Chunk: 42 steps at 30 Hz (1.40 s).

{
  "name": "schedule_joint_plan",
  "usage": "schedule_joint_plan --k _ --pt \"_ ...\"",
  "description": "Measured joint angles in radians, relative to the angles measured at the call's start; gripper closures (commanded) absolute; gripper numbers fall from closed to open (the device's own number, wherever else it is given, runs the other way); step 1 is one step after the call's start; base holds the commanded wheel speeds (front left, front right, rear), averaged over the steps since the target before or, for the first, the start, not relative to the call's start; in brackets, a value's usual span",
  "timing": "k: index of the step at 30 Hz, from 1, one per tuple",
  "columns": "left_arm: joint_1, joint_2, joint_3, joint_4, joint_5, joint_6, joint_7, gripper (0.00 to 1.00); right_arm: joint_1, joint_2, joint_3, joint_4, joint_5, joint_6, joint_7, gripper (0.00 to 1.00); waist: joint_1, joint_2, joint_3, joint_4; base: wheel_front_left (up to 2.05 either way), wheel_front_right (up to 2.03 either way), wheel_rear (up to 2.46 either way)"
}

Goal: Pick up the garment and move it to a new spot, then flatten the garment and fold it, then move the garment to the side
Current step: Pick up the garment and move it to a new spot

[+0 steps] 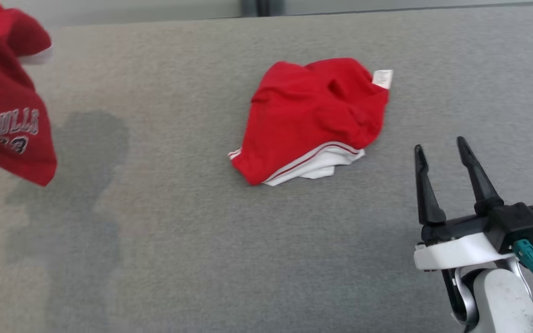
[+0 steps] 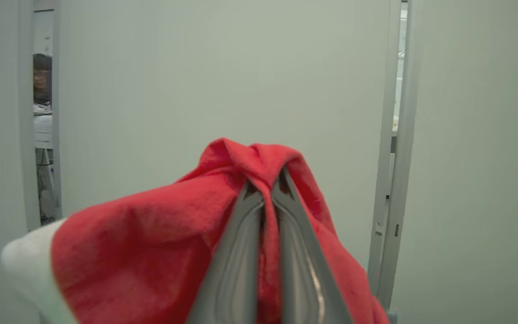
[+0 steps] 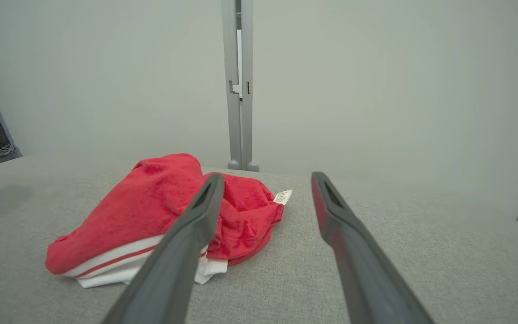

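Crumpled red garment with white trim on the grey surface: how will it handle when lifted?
Probably floppy: the crumpled red garment lies in soft folds. Likely to unfurl and hang, since layers sit loose. Probably light: thin cloth.

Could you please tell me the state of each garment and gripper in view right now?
left gripper: shut on the lettered red garment.
lettered red garment: hanging in the air, off the table.
crumpled red garment: lying bunched on the table, untouched.
right gripper: open, empty.
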<state>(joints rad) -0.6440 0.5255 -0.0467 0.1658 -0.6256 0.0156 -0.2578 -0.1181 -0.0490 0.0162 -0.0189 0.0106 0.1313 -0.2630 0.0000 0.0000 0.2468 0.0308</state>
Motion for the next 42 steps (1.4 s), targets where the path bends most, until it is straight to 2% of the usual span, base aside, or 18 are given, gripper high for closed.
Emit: schedule_joint_plan --k 5,10,12,13,18,19,20,21,23,26,31,36,42 --pt "-0.025 -0.035 0.122 0.138 0.005 -0.027 -0.003 1.0 -0.017 0.0 -0.023 -0.015 -0.026 0.0 0.0 0.0 0.0 0.0 0.032 0.078 0.0 0.0 0.0" --pt "-0.055 -0.105 0.212 0.272 0.027 -0.079 -0.005 1.0 -0.037 0.0 -0.037 -0.03 -0.06 0.0 0.0 0.0 0.0 0.0 0.095 0.125 0.0 0.0 0.0" --pt "-0.06 -0.134 0.23 0.33 0.035 -0.097 -0.004 1.0 -0.038 -0.002 -0.038 -0.032 -0.065 0.0 0.0 0.0 0.0 0.0 0.119 0.135 0.0 0.0 0.0" --pt "-0.059 -0.162 0.238 0.416 0.055 -0.104 -0.005 1.0 -0.042 -0.003 -0.035 -0.037 -0.066 0.0 0.0 0.0 0.0 0.0 0.144 0.143 0.0 0.0 0.0" --pt "-0.064 -0.207 0.229 0.642 0.065 -0.099 -0.004 0.99 -0.051 -0.004 -0.025 -0.04 -0.066 0.0 0.0 0.0 0.0001 0.0 0.181 0.147 0.0 0.0 0.0" --pt "-0.071 -0.208 0.23 0.674 0.067 -0.099 -0.004 0.82 -0.051 -0.004 -0.024 -0.04 -0.067 0.0 0.0 0.0 0.0001 0.0 0.184 0.143 0.0 0.0 0.0" --pt "-0.079 -0.211 0.231 0.695 0.067 -0.1 -0.004 0.08 -0.052 -0.004 -0.026 -0.042 -0.067 0.0 0.0 0.0 0.0 0.0 0.185 0.139 0.0 0.0 0.0" --pt "-0.085 -0.213 0.233 0.7 0.074 -0.1 -0.004 0.0 -0.052 -0.004 -0.027 -0.042 -0.067 0.0 0.0 0.0 0.0 0.0 0.186 0.135 0.0 0.0 0.0" --pt "-0.091 -0.218 0.244 0.678 0.094 -0.098 -0.004 0.0 -0.052 -0.004 -0.029 -0.042 -0.067 0.0 0.0 0.0 0.0 0.0 0.181 0.127 0.0 0.0 0.0" --pt "-0.08 -0.225 0.284 0.548 0.153 -0.095 -0.005 0.0 -0.051 -0.002 -0.032 -0.041 -0.065 0.0 0.0 0.0 0.0 0.0 0.16 0.115 0.0 0.0 0.0" --pt "0.011 -0.315 0.299 0.311 0.25 -0.116 -0.006 0.0 -0.041 -0.002 -0.03 -0.03 -0.046 0.0 0.0 0.0 0.0 0.0 0.111 0.095 0.0 0.0 0.0" --pt "0.164 -0.384 0.276 0.09 0.345 -0.133 -0.006 0.0 -0.028 -0.001 0.014 0.003 0.001 0.0 0.0 0.0 0.0 0.0 0.046 0.05 0.0 0.0 0.0" --pt "0.372 -0.434 0.196 -0.086 0.466 -0.14 -0.006 0.0 -0.007 -0.001 0.038 0.033 0.029 0.0 0.0 0.0 0.0 0.0 -0.022 -0.025 0.0 0.0 0.0"
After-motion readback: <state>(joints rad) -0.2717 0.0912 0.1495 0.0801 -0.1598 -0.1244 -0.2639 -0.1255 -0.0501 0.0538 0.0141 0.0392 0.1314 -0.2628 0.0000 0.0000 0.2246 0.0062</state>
